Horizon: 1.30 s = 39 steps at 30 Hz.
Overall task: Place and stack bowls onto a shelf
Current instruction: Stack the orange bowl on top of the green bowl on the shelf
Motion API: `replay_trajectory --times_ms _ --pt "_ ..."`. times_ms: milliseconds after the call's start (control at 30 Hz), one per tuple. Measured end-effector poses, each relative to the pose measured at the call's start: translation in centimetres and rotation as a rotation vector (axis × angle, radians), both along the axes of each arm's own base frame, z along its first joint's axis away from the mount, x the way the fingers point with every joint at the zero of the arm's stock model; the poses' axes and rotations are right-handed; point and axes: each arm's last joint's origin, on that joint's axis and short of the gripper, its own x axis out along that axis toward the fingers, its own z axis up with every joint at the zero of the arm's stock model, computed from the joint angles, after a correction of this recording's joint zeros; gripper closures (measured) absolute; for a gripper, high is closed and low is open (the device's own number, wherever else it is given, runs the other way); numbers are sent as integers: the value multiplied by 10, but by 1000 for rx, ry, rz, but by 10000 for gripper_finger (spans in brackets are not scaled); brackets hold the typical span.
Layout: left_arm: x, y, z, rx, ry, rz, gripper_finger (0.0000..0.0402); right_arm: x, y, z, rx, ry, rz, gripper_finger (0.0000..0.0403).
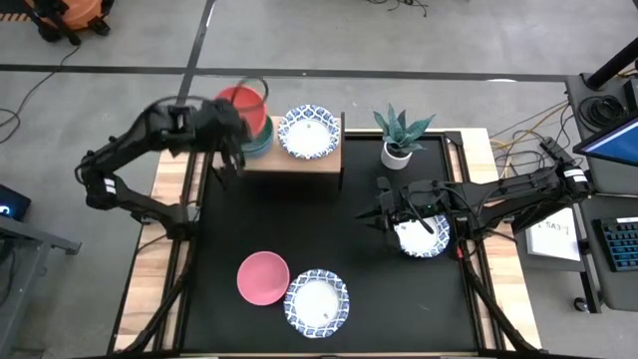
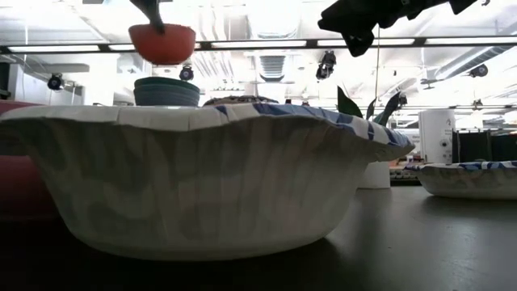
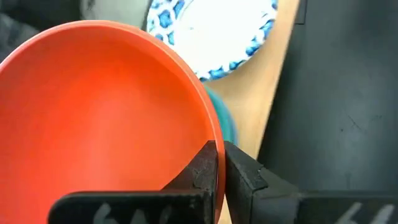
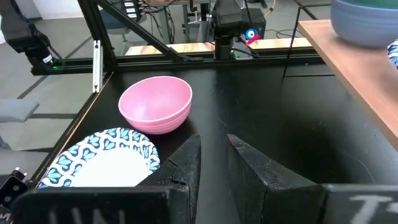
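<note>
The left gripper pinches the rim of the red bowl, holding it in the air just above the green-and-blue bowl stack on the shelf. A patterned bowl sits beside that stack on the shelf. The right gripper, fingers slightly parted and empty, hovers off the shelf, seemingly over another patterned bowl. The pink bowl rests on the table, well apart from the shelf.

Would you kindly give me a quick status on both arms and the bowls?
Left gripper shut on red bowl, held above the blue-green stack on the shelf. Right gripper open, empty, above a patterned bowl. Nothing in the way.
</note>
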Motion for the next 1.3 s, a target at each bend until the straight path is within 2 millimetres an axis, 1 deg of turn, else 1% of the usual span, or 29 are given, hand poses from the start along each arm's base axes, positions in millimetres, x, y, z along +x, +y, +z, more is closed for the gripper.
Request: replay_trajectory --times_ms 167,267,700,1100,1300 --pt "-1 26 -6 -141 -29 3 401 0 0 -2 0 5 0 335" --pt "1 33 -10 -158 -18 21 401 -1 0 -4 -1 11 0 338" --pt "18 42 -22 -198 27 1 401 -1 0 -7 -2 22 -1 341" --pt "18 53 -25 -213 26 54 401 -1 0 -7 -1 22 -1 339" --pt "23 58 -31 -221 47 65 401 -1 0 -7 7 23 -4 330"
